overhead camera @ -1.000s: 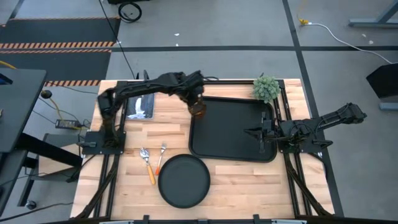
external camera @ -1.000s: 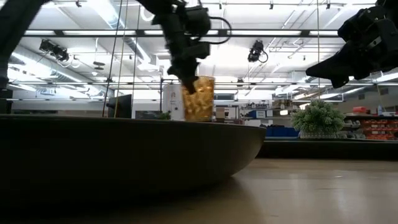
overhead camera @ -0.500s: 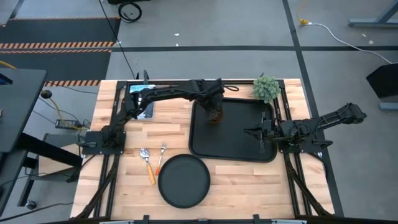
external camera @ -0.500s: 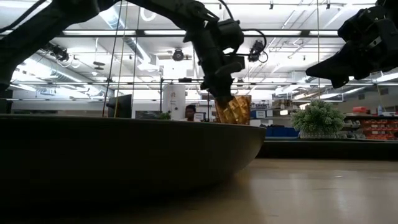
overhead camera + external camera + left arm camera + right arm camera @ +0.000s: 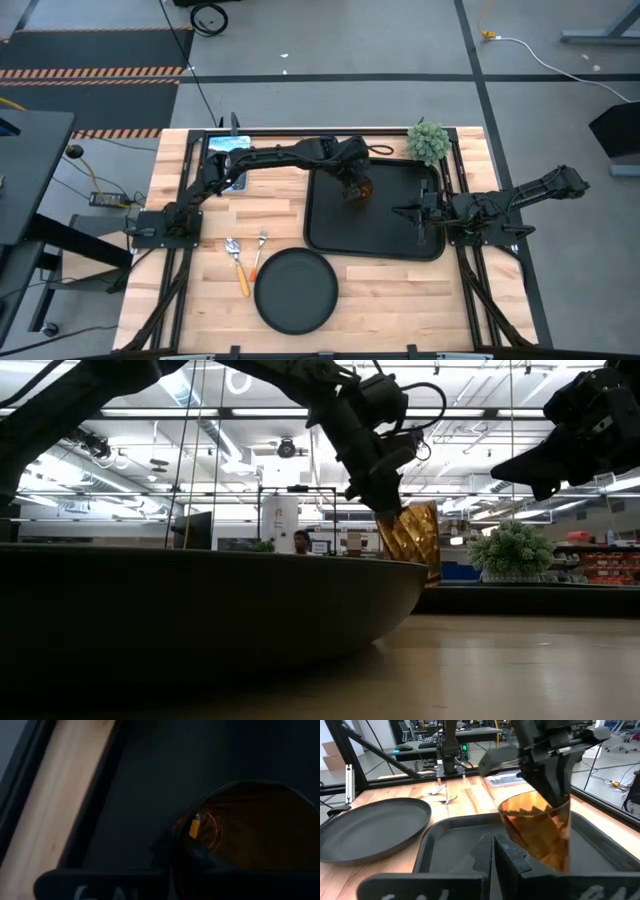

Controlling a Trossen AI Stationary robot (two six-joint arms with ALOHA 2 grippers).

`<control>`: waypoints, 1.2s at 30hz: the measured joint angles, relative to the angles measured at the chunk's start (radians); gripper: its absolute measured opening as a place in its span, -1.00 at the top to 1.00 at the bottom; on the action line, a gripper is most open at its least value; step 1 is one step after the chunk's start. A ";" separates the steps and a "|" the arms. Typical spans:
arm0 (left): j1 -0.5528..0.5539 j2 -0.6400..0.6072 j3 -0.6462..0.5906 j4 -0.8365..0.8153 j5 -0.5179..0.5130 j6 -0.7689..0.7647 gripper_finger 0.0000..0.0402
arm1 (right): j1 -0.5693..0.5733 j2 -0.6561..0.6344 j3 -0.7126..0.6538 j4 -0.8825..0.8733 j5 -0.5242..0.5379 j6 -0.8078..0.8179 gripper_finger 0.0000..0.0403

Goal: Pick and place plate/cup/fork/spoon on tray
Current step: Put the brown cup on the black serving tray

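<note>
My left gripper [image 5: 352, 181] is shut on the amber cup [image 5: 363, 188] over the far middle of the black tray [image 5: 385, 238]. The cup also shows tilted in the right wrist view [image 5: 538, 829] and the low view [image 5: 412, 536]. My right gripper [image 5: 417, 214] is shut and empty over the tray's right rim. The round black plate [image 5: 295, 290] lies on the table in front of the tray. The spoon [image 5: 236, 258] and the fork [image 5: 259, 250] lie flat to the plate's left. My left gripper holds the cup by its rim [image 5: 555, 802], fingers [image 5: 554, 767] coming from above and slanting down. Whether one finger is inside the cup does not show. The cup hangs tilted below the fingers, its base low over the tray floor; I cannot tell if it touches.
A small green plant [image 5: 428, 142] stands at the tray's far right corner. A flat printed sheet [image 5: 225, 165] lies at the table's far left. Bare wood shows between the tray and the left arm's base.
My left gripper has carried the cup toward the table's right edge, from beside the tray's far left corner to over its far middle, and has come down. The cup has tipped from upright to tilted.
</note>
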 joint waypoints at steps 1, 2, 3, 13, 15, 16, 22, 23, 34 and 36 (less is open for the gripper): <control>-0.001 0.007 0.002 0.007 0.002 0.000 0.87 | 0.000 0.000 0.000 0.000 0.000 0.000 0.87; -0.003 0.012 0.003 0.009 0.000 -0.002 0.87 | 0.000 0.000 0.000 0.000 0.000 0.000 0.87; -0.001 0.016 0.001 -0.011 -0.003 -0.004 0.88 | 0.000 0.000 0.000 0.000 0.000 0.000 0.87; -0.002 0.032 0.000 -0.010 0.002 -0.002 0.63 | 0.000 -0.001 0.000 0.021 0.000 0.000 0.87; -0.003 0.032 0.000 -0.001 0.003 0.009 0.54 | 0.000 0.000 0.000 0.021 0.000 0.000 0.87; -0.003 0.032 0.000 0.000 0.004 0.014 0.50 | 0.000 0.000 0.000 0.022 0.000 0.000 0.87; -0.002 0.026 0.000 0.038 0.004 0.026 0.31 | 0.000 0.000 0.000 0.021 0.000 0.000 0.87; -0.002 0.024 0.001 0.046 0.005 0.030 0.29 | 0.000 0.000 0.000 0.022 0.000 0.000 0.87; -0.002 0.011 0.159 -0.264 0.012 0.092 0.22 | 0.000 0.000 0.000 0.029 0.000 0.000 0.87; -0.002 0.012 0.185 -0.338 0.012 0.093 0.22 | 0.000 0.000 0.000 0.029 0.000 0.000 0.87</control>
